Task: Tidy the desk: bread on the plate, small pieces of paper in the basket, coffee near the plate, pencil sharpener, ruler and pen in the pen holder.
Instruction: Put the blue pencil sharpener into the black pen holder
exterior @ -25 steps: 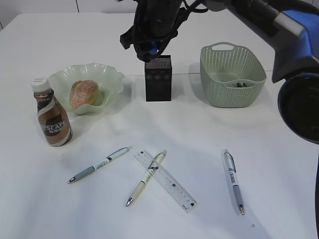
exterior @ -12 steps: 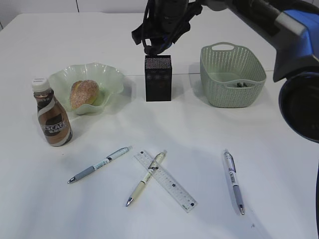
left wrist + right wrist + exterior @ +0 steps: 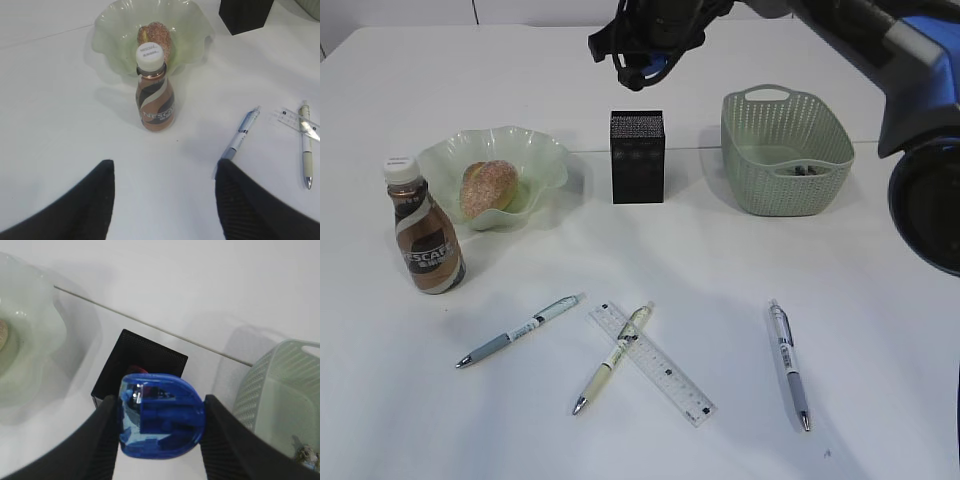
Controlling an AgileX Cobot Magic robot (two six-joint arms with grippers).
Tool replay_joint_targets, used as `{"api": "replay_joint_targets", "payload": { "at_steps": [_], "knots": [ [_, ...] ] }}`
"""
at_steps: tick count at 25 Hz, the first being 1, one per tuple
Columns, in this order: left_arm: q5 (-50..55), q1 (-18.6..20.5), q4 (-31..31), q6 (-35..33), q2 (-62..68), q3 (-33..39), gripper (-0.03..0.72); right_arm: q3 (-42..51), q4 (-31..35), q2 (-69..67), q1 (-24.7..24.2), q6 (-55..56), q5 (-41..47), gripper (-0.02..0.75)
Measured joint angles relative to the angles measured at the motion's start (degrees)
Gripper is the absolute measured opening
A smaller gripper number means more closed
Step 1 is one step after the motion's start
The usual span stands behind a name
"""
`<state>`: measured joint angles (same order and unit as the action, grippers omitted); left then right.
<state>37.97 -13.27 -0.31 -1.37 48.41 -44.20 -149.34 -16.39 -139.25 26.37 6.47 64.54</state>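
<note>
My right gripper (image 3: 642, 70) is shut on a blue pencil sharpener (image 3: 161, 415) and holds it above the black pen holder (image 3: 637, 157), seen from above in the right wrist view (image 3: 137, 367). My left gripper (image 3: 162, 200) is open and empty, short of the coffee bottle (image 3: 154, 90). The bottle (image 3: 424, 240) stands in front of the green plate (image 3: 545, 160) that holds the bread (image 3: 487, 188). Three pens (image 3: 520, 331) (image 3: 611, 358) (image 3: 788, 362) and a clear ruler (image 3: 652, 363) lie on the table; the middle pen crosses the ruler.
A green basket (image 3: 785, 150) stands to the right of the pen holder, with small dark bits inside it (image 3: 802, 170). The white table carries all of this.
My right gripper has risen and shifted a little right with the sharpener, from just over the pen holder's top to higher above it. Nothing else moved.
</note>
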Motion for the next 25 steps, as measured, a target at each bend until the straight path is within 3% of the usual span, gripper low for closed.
{"api": "replay_joint_targets", "payload": {
  "at_steps": [25],
  "knots": [
    [0.0,0.0,-0.24,0.0,0.0,0.0,0.448,-0.03,0.35,-7.35,-1.96,2.97,-7.73,0.372]
  ]
}}
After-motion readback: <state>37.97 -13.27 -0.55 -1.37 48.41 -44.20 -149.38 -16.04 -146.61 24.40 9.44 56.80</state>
